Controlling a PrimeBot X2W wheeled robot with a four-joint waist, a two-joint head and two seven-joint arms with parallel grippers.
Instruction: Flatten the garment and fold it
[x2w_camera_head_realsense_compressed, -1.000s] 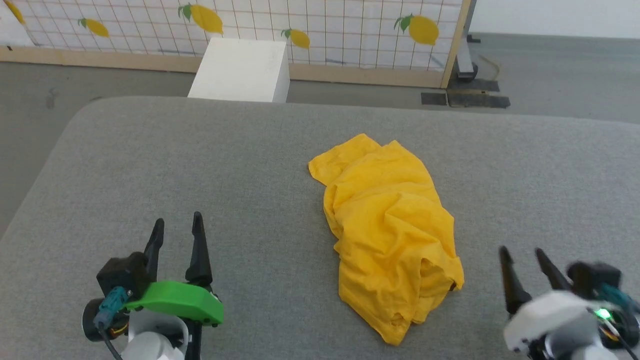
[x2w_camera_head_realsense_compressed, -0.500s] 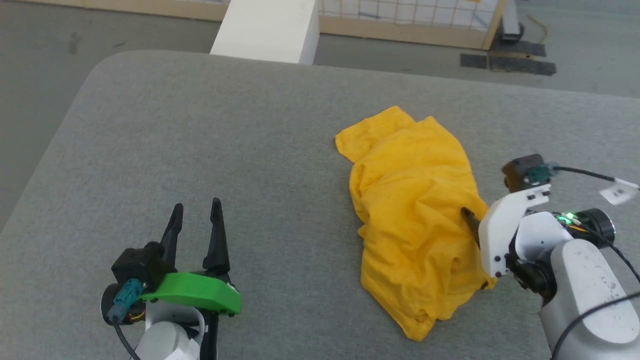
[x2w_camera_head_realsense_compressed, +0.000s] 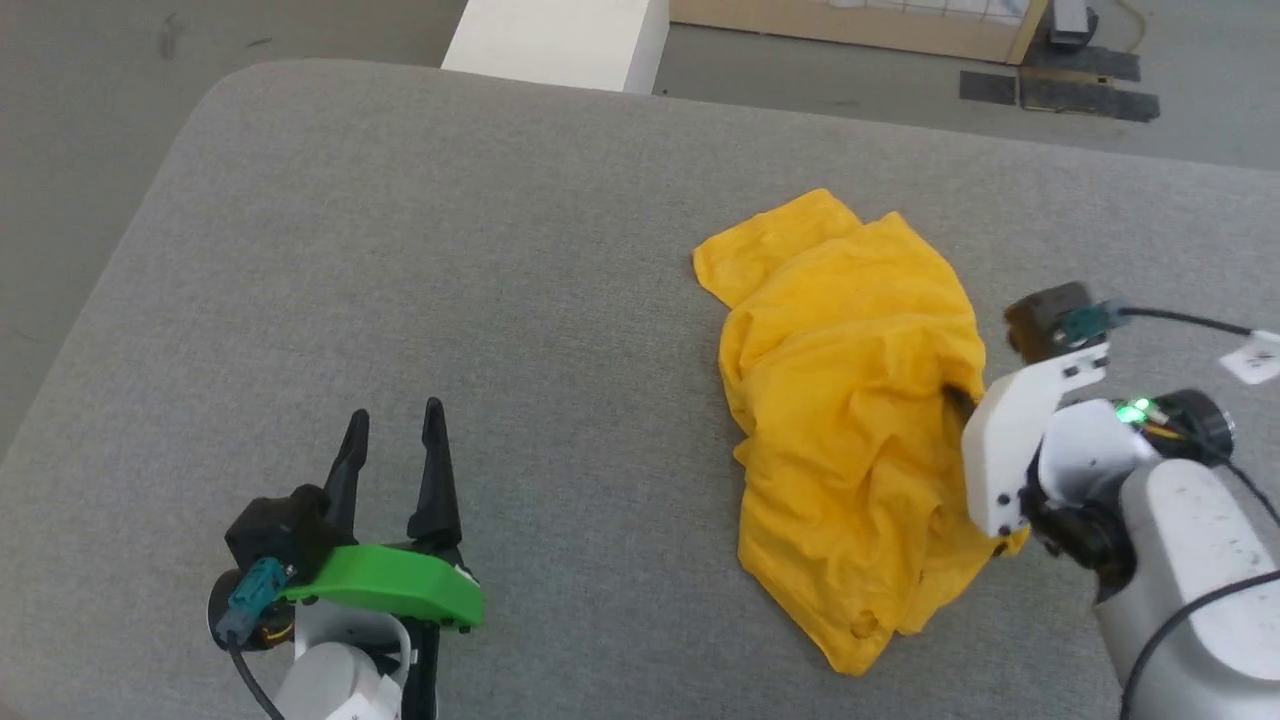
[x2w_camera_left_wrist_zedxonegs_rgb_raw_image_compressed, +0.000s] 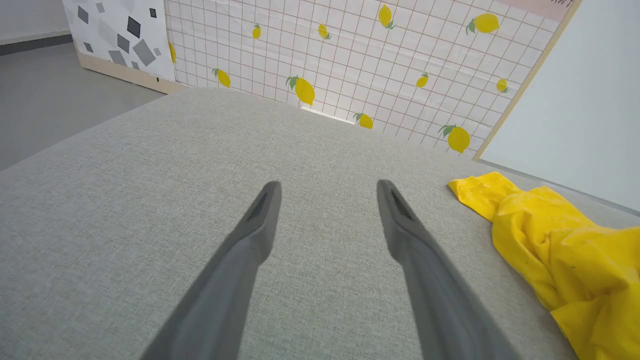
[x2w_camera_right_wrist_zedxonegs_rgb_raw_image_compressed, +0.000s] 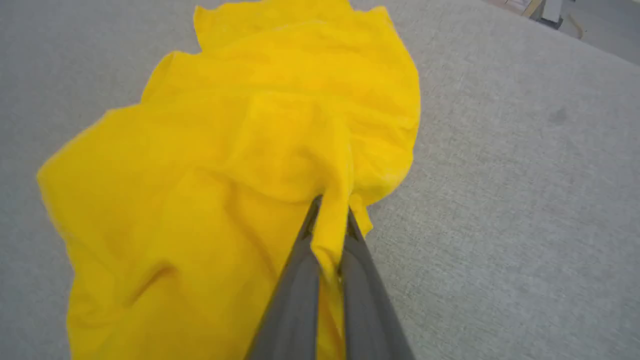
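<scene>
Right gripper (x2w_camera_right_wrist_zedxonegs_rgb_raw_image_compressed: 331, 212) is pinching a thin fold of crumpled mustard-yellow T-shirt (x2w_camera_head_realsense_compressed: 850, 420), risking slip when tugged; left gripper (x2w_camera_head_realsense_compressed: 392, 432) idling open.

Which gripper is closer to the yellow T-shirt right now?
Right. The right gripper is shut on a fold at the right edge of the T-shirt. The left gripper is open over the grey surface, well to the T-shirt's left, not touching it.
</scene>
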